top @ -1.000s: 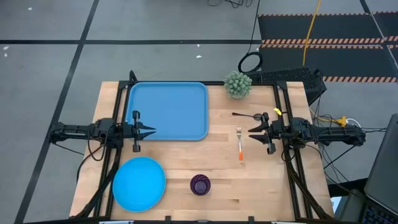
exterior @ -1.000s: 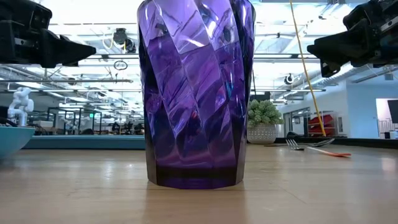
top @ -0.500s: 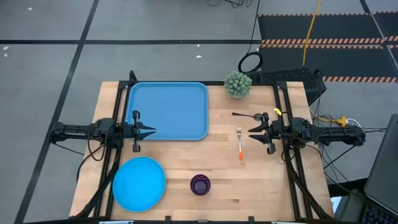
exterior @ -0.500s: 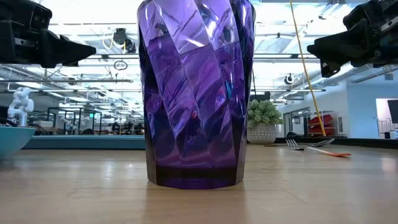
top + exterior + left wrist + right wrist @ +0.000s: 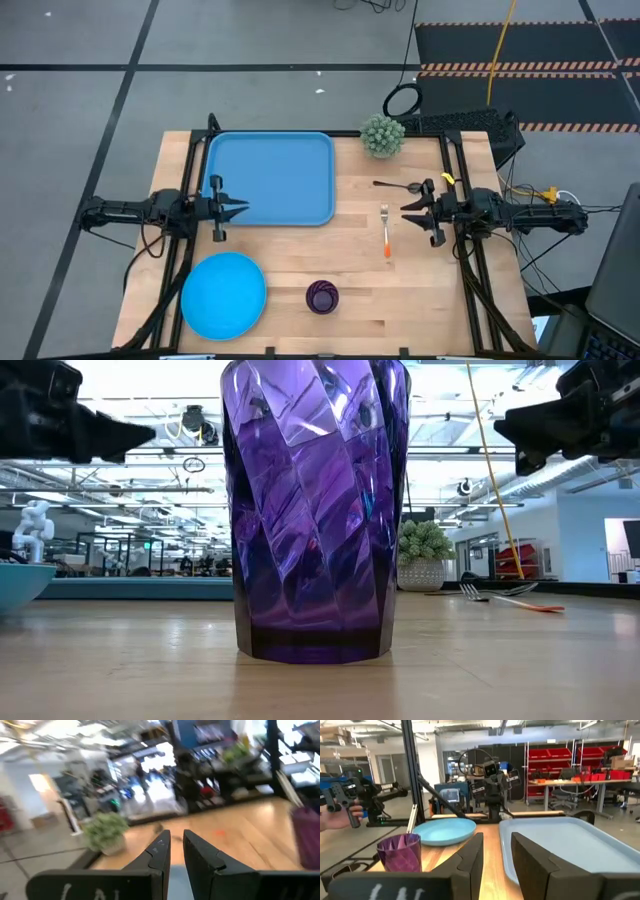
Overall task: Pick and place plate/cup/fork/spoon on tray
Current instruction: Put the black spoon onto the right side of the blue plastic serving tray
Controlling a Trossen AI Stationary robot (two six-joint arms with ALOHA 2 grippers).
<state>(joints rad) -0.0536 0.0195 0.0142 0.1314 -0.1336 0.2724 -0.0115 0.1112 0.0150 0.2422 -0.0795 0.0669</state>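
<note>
One wooden tabletop (image 5: pixel 350 270) on grey floor: rectangular blue plastic tray (image 5: pixel 270 178) far-left, round sky-blue plate (image 5: pixel 224 293) near-left, purple cup (image 5: pixel 322 296) near edge, orange-handled fork (image 5: pixel 386 232) and dark spoon (image 5: pixel 396 186) right. Left hand (image 5: pixel 240 209) and right hand (image 5: pixel 407 211) hover, both narrowly parted, empty.

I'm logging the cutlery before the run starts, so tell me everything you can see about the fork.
The fork is slim, with silver metal tines and an orange handle that looks like plastic. It lies flat on the bare wooden table, right of the tray, tines pointing to the far edge and handle toward the near one. Nothing touches it; the spoon lies apart beyond it, and the right pincer hangs just beside it.
</note>
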